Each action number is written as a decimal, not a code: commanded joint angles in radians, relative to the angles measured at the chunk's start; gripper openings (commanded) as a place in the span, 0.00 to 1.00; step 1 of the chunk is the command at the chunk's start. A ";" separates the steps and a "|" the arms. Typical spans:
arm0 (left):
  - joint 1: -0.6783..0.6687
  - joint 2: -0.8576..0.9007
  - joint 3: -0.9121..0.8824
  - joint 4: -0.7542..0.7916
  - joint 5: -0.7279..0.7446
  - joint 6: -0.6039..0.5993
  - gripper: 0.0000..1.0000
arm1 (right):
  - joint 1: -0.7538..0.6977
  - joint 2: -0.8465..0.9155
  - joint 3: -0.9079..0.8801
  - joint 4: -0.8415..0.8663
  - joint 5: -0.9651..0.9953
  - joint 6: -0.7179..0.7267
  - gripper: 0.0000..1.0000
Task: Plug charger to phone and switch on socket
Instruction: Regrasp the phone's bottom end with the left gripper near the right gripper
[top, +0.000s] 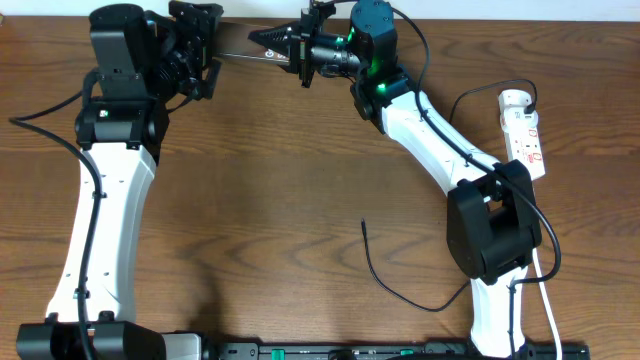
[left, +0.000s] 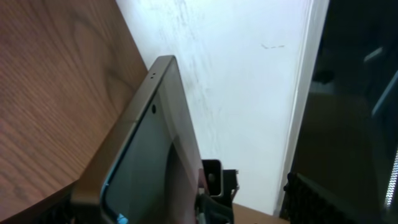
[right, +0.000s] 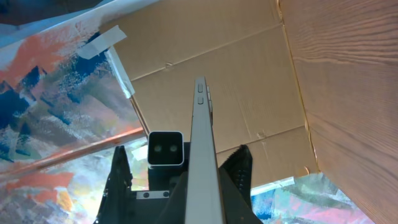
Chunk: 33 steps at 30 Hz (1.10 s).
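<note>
The phone (top: 235, 54) is held up edge-on over the table's far edge, between both grippers. My right gripper (top: 262, 45) is shut on one end of it; in the right wrist view the thin grey phone (right: 202, 130) runs up from between the pinched jaws (right: 204, 190). My left gripper (top: 210, 52) stands open at the other end, and its serrated fingers (right: 241, 173) flank the phone with gaps on both sides. The left wrist view shows the phone's bronze face (left: 149, 149) close up. The black charger (top: 385, 285) lies loose on the table, plug tip (top: 363, 224) free. The white socket (top: 525, 130) lies far right.
A white cord (top: 548, 300) runs from the socket side down past the right arm's base (top: 495, 235). A wall and cardboard stand behind the table's far edge. The left arm (top: 105, 200) stretches along the left side of the table.
</note>
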<state>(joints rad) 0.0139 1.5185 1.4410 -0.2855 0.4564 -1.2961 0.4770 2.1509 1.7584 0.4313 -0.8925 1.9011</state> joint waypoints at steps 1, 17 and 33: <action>0.002 0.000 -0.001 0.012 -0.031 -0.023 0.88 | 0.000 -0.007 0.014 0.015 0.023 0.013 0.01; 0.000 0.032 -0.030 0.052 -0.039 -0.038 0.81 | 0.023 -0.007 0.014 0.059 0.116 0.074 0.01; 0.000 0.039 -0.030 0.086 -0.019 -0.037 0.64 | 0.067 -0.007 0.014 0.085 0.139 0.084 0.01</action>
<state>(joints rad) 0.0139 1.5486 1.4158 -0.2047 0.4282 -1.3365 0.5354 2.1513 1.7584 0.4995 -0.7700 1.9762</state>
